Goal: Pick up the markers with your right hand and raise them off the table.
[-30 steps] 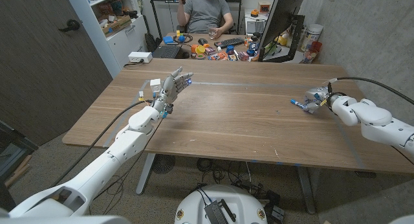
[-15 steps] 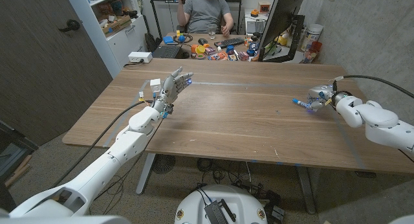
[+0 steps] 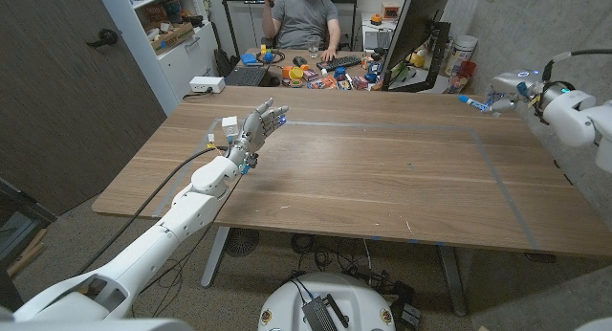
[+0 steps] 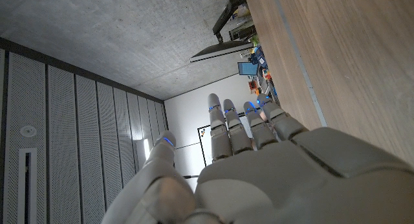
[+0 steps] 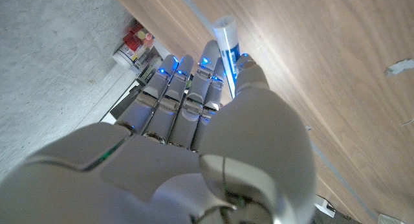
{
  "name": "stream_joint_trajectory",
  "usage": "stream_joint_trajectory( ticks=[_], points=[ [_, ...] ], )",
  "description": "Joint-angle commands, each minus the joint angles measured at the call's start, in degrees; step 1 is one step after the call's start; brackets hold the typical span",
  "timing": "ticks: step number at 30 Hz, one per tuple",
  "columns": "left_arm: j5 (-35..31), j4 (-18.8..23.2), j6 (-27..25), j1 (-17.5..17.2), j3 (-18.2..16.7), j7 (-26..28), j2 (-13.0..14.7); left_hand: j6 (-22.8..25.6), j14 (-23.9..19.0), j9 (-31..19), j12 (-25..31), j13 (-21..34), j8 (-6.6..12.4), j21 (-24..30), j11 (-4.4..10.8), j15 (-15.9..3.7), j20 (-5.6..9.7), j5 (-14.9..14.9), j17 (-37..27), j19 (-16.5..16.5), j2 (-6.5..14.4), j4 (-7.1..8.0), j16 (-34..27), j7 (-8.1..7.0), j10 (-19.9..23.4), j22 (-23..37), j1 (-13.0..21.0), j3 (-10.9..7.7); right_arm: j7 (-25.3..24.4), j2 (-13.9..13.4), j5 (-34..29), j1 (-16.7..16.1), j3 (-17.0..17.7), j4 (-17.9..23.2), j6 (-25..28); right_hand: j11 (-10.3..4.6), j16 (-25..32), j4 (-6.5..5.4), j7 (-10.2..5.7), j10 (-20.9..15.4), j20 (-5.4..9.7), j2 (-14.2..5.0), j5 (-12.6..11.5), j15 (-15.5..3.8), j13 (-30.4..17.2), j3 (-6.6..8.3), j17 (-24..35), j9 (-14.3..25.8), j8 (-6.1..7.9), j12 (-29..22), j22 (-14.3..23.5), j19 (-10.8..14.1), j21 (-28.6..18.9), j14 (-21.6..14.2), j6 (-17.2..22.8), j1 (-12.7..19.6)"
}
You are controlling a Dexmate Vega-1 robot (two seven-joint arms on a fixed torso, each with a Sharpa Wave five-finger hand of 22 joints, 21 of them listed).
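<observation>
My right hand is raised well above the table's far right corner and holds a blue and white marker, whose end sticks out toward the table's middle. In the right wrist view the marker pokes out between the curled fingers and the thumb. My left hand stands over the left part of the wooden table, fingers straight and apart, with nothing in it. The left wrist view shows those fingers spread and bare.
A person sits behind the table at a cluttered desk with a keyboard and small items. A monitor stands at the back right. A small white box sits on the table by my left hand. Tape lines mark the tabletop.
My right hand has lifted from the table's right side up and back to the far right corner, carrying the marker with it. The left arm has stayed put.
</observation>
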State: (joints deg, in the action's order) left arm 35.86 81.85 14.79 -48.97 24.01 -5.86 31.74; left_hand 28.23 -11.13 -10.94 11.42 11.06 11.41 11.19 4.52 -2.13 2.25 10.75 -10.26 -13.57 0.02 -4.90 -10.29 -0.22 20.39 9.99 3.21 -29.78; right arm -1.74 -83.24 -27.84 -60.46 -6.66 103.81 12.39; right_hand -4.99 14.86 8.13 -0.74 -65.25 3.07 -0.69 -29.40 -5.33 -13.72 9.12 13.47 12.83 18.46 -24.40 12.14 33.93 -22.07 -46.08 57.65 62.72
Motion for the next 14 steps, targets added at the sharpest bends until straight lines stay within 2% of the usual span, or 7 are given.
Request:
stream_joint_trajectory(
  ticks=[1, 5, 14],
  points=[
    [-0.15, 0.35, 0.07, 0.08, 0.46, -0.55, -0.06, -0.21, 0.20, -0.12, 0.05, 0.10, -0.10, -0.07, -0.10, -4.00, 4.50, -0.05, -0.16, 0.40, 0.22, -0.14, -0.07, 0.27, -0.06, 0.30, -0.26, 0.12, 9.20, -4.90, -1.88, 0.61, 19.77, 3.38, -6.74, -4.12, -0.07, 1.01, -3.08, -4.55, 5.96, -5.22, 0.34, -8.23, -0.28, 1.50, 0.14, 0.41, 0.46, -0.36, 0.11, 0.19, -0.62, -0.64, 2.81, 5.53],
    [-0.08, 0.60, 0.31, -0.06, 0.39, -0.52, -0.14, -0.10, 0.23, -0.12, 0.07, 0.10, -0.04, -0.07, -0.09, -4.01, 4.50, -0.05, -0.16, 0.44, 0.23, -0.13, -0.09, 0.33, -0.07, 0.30, -0.29, 0.12, 10.42, -4.98, -2.07, 5.63, 17.24, 4.35, -7.12, -4.20, -0.08, 0.92, -3.10, -4.63, 5.94, -5.27, 0.52, -8.25, -0.44, 1.57, 0.19, 0.55, 0.59, -0.43, 0.12, 0.11, -0.66, -0.88, 2.77, 5.56],
    [0.26, 1.84, 0.29, -1.17, -0.44, 0.29, 0.63, -0.10, 0.26, -0.11, 0.13, 0.10, -0.03, -0.03, -0.14, -4.00, 4.50, -0.06, -0.16, 0.45, 0.25, -0.14, -0.15, 0.47, -0.03, 0.30, -0.34, 0.13, 10.16, -1.86, -3.68, 9.23, 10.94, 4.80, -7.21, -4.44, -0.18, 0.79, -3.29, -4.64, 5.92, -5.19, 0.86, -8.25, -0.73, 1.63, 0.25, 0.74, 0.83, -0.50, 0.14, -0.05, -0.73, -1.16, 2.78, 5.53]
  ],
)
